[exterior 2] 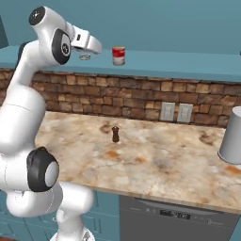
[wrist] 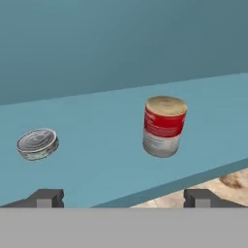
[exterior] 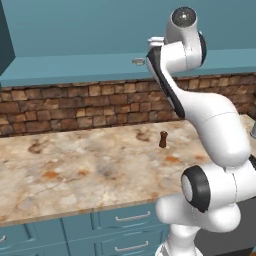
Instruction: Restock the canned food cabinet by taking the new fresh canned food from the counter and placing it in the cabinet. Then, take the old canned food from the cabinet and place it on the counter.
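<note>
The flat silver tin [wrist: 37,144] lies on the teal cabinet shelf floor [wrist: 106,150], left of the upright red-and-white can [wrist: 163,127], which stands apart from it on the same shelf. My gripper [wrist: 123,197] is open and holds nothing; it hangs just in front of the shelf edge, facing both cans. From the right base view, the hand [exterior 2: 90,43] hovers above and beside the tin [exterior 2: 84,57], with the can [exterior 2: 118,55] to its right. In the left base view the tin [exterior: 138,61] sits on the shelf [exterior: 75,67] beside my arm. Below lies the marble counter [exterior 2: 155,150].
A slim dark pepper mill [exterior 2: 115,134] stands mid-counter, also in the left base view [exterior: 163,139]. A grey cylindrical container [exterior 2: 231,136] sits at the counter's right end. A brick backsplash with outlets [exterior 2: 175,112] runs behind. Teal drawers [exterior: 130,217] are below.
</note>
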